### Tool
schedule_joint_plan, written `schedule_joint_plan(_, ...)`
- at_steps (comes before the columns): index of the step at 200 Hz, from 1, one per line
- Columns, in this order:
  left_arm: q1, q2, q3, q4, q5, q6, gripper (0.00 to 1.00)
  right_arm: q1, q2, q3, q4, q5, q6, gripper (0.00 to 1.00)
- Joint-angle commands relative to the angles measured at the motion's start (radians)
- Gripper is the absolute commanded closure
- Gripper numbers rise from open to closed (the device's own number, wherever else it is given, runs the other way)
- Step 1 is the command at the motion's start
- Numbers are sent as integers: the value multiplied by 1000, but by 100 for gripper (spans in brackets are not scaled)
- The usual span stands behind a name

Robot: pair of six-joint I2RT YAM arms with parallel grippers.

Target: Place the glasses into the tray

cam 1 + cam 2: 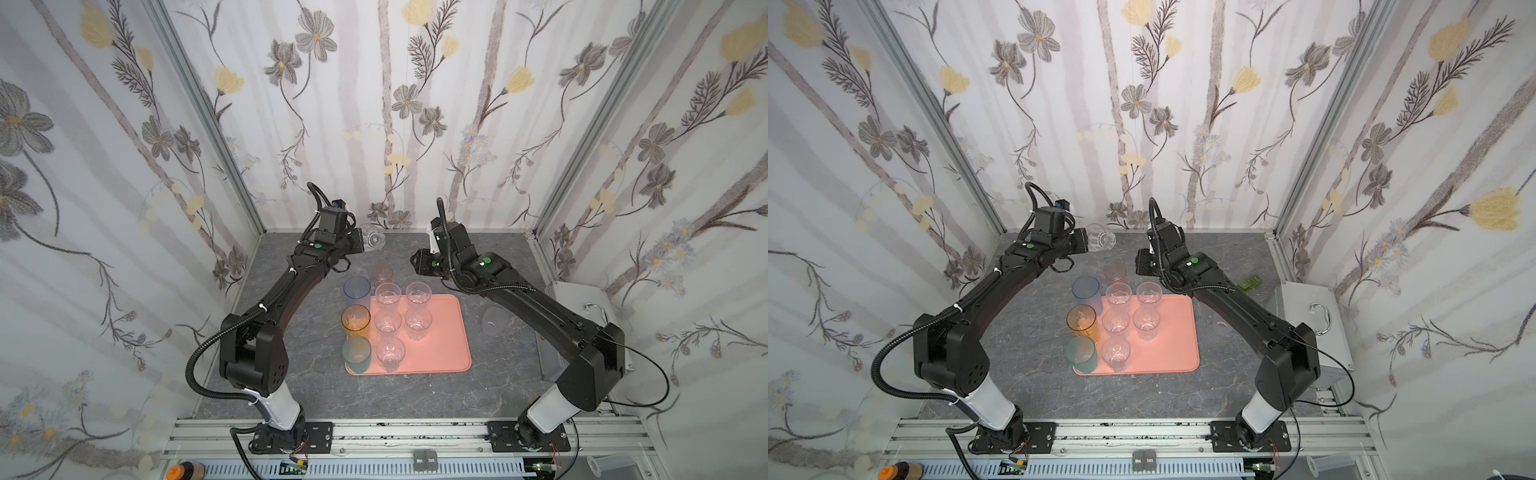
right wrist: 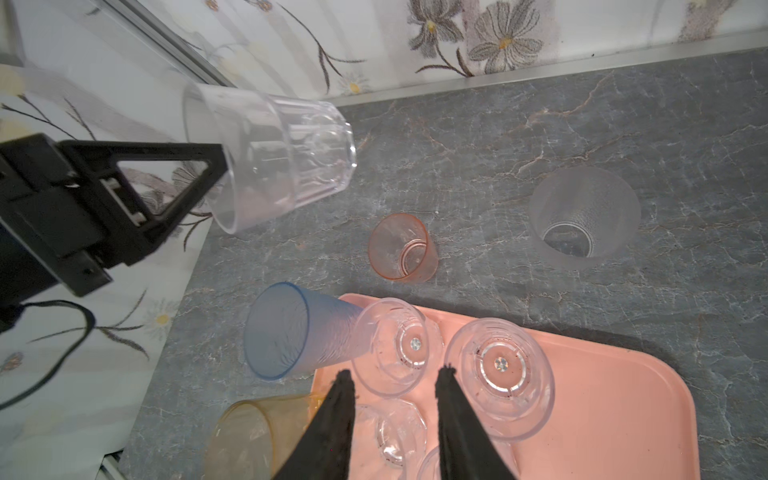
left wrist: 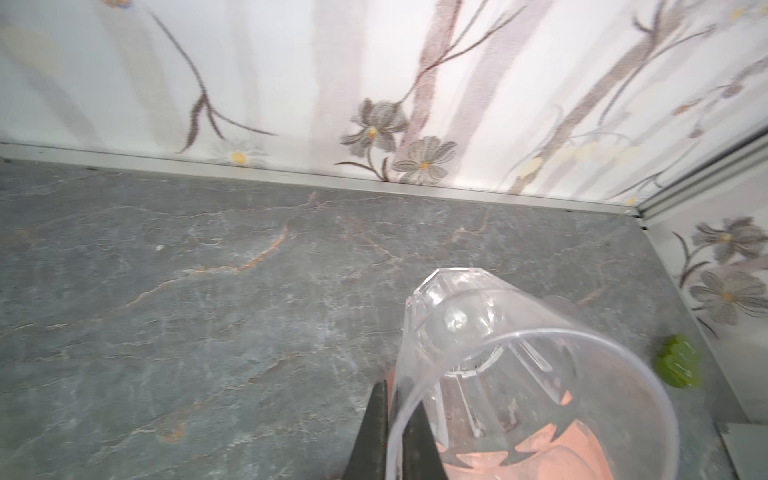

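Facets ring the clear tumbler [image 2: 286, 158] pinched in the left claw [image 3: 395, 401].

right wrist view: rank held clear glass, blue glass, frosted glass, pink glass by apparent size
1. held clear glass, lifted, so maybe just nearer
2. blue glass and frosted glass, about alike
3. pink glass
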Motion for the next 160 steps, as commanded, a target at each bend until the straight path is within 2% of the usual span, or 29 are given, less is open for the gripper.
schedule_joint_plan(1, -76, -40, -20, 60, -36, -67, 100, 21, -47, 4, 1, 81, 24, 65)
schedule_joint_plan(35, -197, -95, -94, 120, -56, -135, 100, 65, -129, -35, 7, 175, 38, 59)
schedule_joint_plan(65, -255, -149, -179, 175, -85, -191, 100, 72, -194, -92, 4, 244, 52, 57)
schedule_joint_plan(110, -324, -212, -302, 247, -143, -252, 100, 82, -200, -112, -10, 247, 55, 57)
schedule_joint_plan(160, -358, -236, -371, 295, -178, -275, 100, 98, -169, -104, -12, 224, 45, 57)
